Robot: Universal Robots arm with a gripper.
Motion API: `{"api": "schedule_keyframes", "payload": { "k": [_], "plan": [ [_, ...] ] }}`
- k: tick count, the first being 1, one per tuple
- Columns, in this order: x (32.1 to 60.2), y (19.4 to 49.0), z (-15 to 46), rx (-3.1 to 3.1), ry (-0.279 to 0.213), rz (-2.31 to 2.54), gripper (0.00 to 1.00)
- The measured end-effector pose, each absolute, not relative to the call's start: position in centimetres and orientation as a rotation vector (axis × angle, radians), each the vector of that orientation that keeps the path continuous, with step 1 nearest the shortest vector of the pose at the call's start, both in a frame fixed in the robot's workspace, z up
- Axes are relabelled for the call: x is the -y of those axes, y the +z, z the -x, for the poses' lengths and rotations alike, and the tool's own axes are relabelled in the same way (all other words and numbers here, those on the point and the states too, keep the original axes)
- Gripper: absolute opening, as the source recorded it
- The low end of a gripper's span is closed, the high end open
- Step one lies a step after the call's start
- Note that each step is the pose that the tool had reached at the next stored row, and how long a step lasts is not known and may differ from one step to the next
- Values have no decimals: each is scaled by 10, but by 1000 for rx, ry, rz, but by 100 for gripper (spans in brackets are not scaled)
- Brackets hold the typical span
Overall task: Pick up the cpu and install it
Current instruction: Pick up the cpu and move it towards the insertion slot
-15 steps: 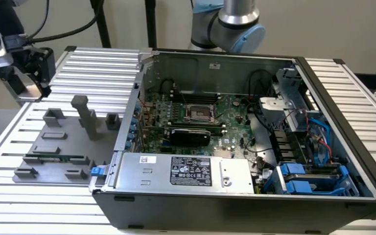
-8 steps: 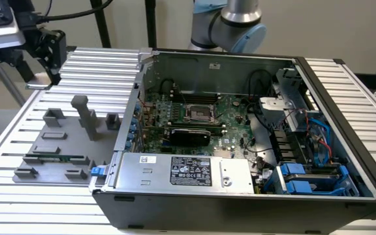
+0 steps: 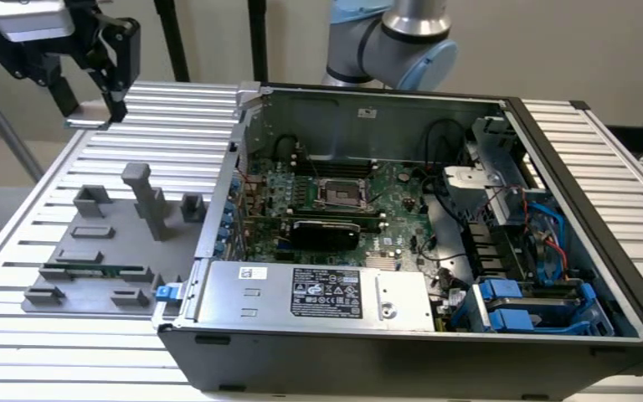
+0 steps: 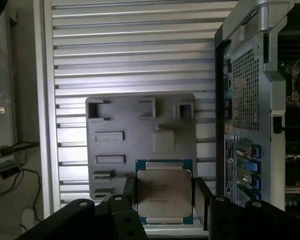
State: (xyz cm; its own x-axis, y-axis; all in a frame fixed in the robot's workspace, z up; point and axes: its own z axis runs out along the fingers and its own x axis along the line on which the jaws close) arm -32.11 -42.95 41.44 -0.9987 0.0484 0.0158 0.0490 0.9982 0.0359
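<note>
The cpu [image 4: 164,194], a silvery square plate with a thin green rim, sits flat between the two dark fingers [image 4: 129,194] of my gripper [image 4: 165,200], which is shut on its two opposite edges. It hangs well above the grey fixture plate [image 4: 140,130], over that plate's edge. In the exterior view my gripper [image 3: 96,84] is raised high at the far left, above the back of the ribbed table. The dark square socket [image 3: 338,194] with its metal frame lies on the green motherboard inside the open computer case [image 3: 411,335].
The grey fixture plate [image 3: 110,251] carries several upright holders and a long green memory stick [image 3: 96,270]. The case's side wall [image 4: 245,85] stands between the plate and the motherboard. Cables, a power supply [image 3: 321,293] and blue drive bays [image 3: 534,306] crowd the case.
</note>
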Motion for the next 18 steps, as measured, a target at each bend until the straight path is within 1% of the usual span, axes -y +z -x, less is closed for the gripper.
{"api": "schedule_keyframes", "payload": {
  "k": [4, 18],
  "plan": [
    [426, 418, 309, 3125, -56, 76, 55],
    [407, 418, 265, 3125, -57, 76, 55]
  ]
}}
